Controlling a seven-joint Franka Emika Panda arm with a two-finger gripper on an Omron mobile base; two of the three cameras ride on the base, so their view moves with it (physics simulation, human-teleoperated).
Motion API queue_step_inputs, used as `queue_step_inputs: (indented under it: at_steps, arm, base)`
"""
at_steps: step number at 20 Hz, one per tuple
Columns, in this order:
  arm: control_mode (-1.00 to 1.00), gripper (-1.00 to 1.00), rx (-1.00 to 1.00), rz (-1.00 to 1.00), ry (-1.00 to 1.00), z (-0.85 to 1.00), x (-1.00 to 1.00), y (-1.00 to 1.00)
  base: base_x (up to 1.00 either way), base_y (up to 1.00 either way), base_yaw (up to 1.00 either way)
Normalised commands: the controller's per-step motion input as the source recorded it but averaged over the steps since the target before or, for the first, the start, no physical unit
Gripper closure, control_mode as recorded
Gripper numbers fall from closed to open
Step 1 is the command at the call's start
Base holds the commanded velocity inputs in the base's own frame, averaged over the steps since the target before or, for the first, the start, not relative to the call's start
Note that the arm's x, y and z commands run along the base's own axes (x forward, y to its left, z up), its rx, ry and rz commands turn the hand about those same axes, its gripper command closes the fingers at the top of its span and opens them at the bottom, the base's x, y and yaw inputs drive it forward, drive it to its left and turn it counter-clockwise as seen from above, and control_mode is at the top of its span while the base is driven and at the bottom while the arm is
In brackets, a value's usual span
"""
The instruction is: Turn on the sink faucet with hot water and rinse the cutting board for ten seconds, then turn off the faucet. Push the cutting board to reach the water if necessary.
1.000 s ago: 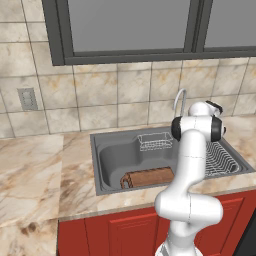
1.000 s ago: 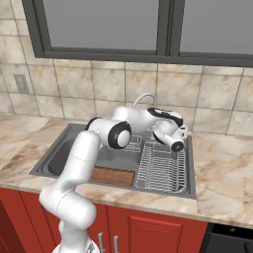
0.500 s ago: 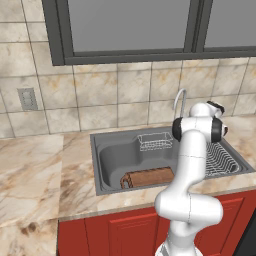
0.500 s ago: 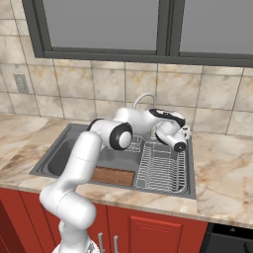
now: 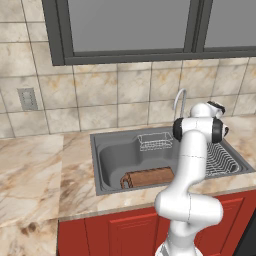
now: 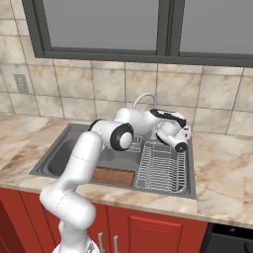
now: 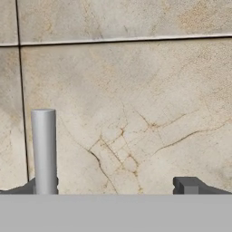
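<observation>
The sink faucet (image 5: 179,99) (image 6: 143,99) arches over the back rim of the dark grey sink (image 5: 98,165) (image 6: 49,165). No water is in view at the spout. The reddish-brown cutting board (image 5: 148,177) (image 6: 113,175) lies in the basin near its front wall. My gripper (image 6: 186,132) (image 7: 108,186) is raised behind the basin, to the right of the faucet, facing the tiled wall. Its fingers stand wide apart and hold nothing. In the hand view a grey upright rod (image 7: 44,152) stands just by the left fingertip (image 7: 25,189).
A small wire basket (image 5: 154,141) hangs at the basin's back. A wire dish rack (image 5: 220,159) (image 6: 163,167) takes up the sink's right side. Marble counter (image 5: 35,170) (image 6: 222,173) runs on both sides, with the tiled wall (image 7: 136,90) close ahead of the hand.
</observation>
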Motion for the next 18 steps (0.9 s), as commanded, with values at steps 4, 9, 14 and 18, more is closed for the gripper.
queue_step_inputs:
  at_steps: [4,9,14,18]
  arm:
    - [-1.0,-1.0,0.01,0.0,0.0,0.0,0.0,-0.06]
    - [-1.0,-1.0,0.01,0.0,0.0,0.01,0.0,-0.08]
    - [-1.0,-1.0,0.01,0.0,0.0,0.0,0.0,-0.09]
    - [-1.0,-1.0,0.01,0.0,0.0,0.0,0.0,-0.1]
  base:
    - [0.0,0.0,0.0]
    - [0.0,0.0,0.0]
    - [0.0,0.0,0.0]
    - [0.0,0.0,0.0]
